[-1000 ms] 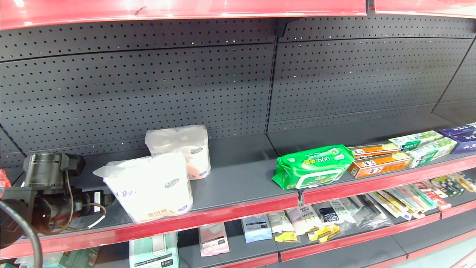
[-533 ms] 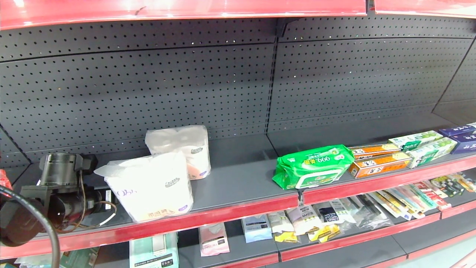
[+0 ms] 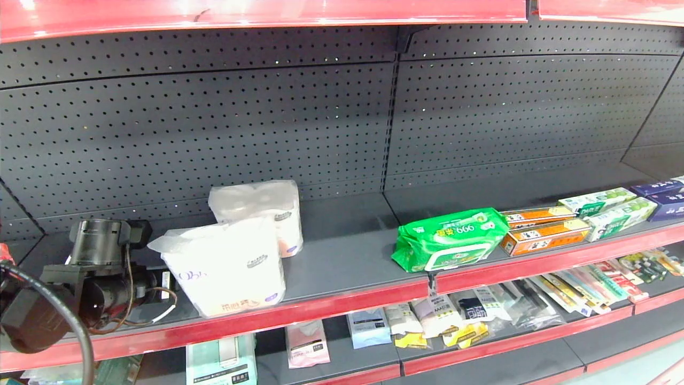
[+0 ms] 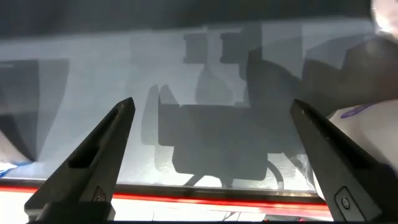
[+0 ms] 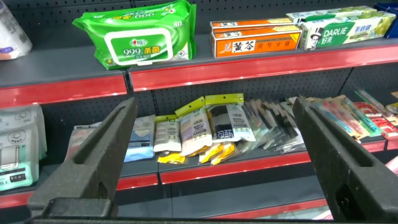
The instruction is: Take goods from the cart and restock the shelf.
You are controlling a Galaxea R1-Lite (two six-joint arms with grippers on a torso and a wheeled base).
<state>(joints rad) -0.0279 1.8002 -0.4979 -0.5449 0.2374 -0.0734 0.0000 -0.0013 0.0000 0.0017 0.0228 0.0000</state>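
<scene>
Beside left pincer [image 4: 211, 104], tissue pack [image 3: 227, 270]

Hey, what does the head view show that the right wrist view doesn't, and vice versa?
Head view, not the right wrist: the left arm beside the front white pack. Right wrist, not the head: the right claw, open. Both: the green wipes pack, the orange boxes and the small packets lower down.

The front tissue pack [image 3: 227, 270] partly hides the rear pack [image 3: 262, 203] (blue boxes [image 3: 665, 203] cropped).
</scene>
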